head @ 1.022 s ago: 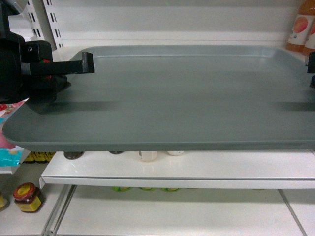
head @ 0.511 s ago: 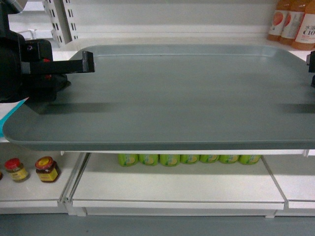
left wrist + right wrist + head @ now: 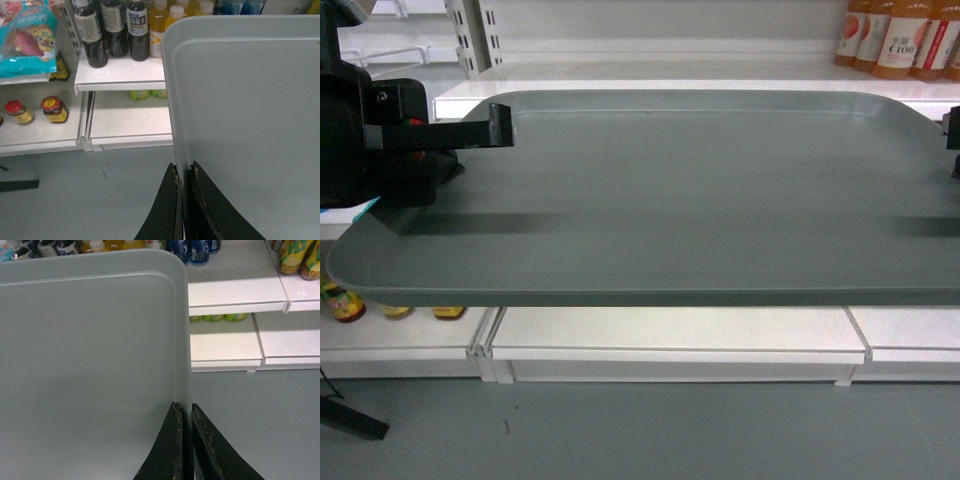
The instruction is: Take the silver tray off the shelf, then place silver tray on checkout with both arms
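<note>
The silver tray [image 3: 700, 200] hangs level in the air in front of the shelf [image 3: 670, 330], clear of its boards, with grey floor beneath it. My left gripper [image 3: 485, 140] is shut on the tray's left rim, one black finger lying over the rim. In the left wrist view the left gripper [image 3: 184, 170] pinches the thin edge of the tray [image 3: 250, 125]. Only a sliver of my right gripper [image 3: 953, 140] shows at the tray's right rim. The right wrist view shows the right gripper [image 3: 183, 407] shut on the edge of the tray [image 3: 90, 365]. The checkout is out of view.
Orange drink bottles [image 3: 895, 40] stand on an upper shelf at the back right. Jars [image 3: 345, 305] sit low at the left, near a black foot [image 3: 350, 420] on the grey floor [image 3: 640, 430]. Dark bottles [image 3: 115, 30], jars [image 3: 52, 110] and a snack bag [image 3: 27, 45] fill the left shelves.
The shelves have drawn away from me and shrunk in the head view. Floor now shows under the tray. The tray and both grippers keep their places in the view.
</note>
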Motion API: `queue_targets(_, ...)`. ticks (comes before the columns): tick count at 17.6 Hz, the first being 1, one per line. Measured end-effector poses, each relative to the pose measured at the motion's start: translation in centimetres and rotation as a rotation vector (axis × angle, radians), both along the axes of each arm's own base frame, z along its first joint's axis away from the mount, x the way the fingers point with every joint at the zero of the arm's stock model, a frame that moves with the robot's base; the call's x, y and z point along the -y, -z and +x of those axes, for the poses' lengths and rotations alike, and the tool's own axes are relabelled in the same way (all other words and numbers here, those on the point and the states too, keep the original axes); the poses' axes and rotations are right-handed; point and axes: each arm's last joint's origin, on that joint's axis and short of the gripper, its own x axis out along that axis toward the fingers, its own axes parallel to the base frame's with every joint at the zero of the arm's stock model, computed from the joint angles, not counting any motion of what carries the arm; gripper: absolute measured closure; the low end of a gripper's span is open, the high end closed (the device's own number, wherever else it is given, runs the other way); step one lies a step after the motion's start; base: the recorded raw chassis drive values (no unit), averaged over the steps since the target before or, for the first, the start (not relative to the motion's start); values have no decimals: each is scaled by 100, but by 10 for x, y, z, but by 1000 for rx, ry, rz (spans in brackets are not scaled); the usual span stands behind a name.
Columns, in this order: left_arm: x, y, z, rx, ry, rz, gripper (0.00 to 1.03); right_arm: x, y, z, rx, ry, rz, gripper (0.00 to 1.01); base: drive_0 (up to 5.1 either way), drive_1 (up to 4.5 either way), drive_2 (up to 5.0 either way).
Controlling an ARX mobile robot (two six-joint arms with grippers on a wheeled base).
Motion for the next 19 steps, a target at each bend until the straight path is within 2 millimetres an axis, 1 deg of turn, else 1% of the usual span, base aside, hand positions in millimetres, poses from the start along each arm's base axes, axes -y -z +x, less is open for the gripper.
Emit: queue_targets(19, 0, 0, 0, -1, 1, 0, 99, 0, 0, 0, -1, -2, 1, 99, 11, -401, 423)
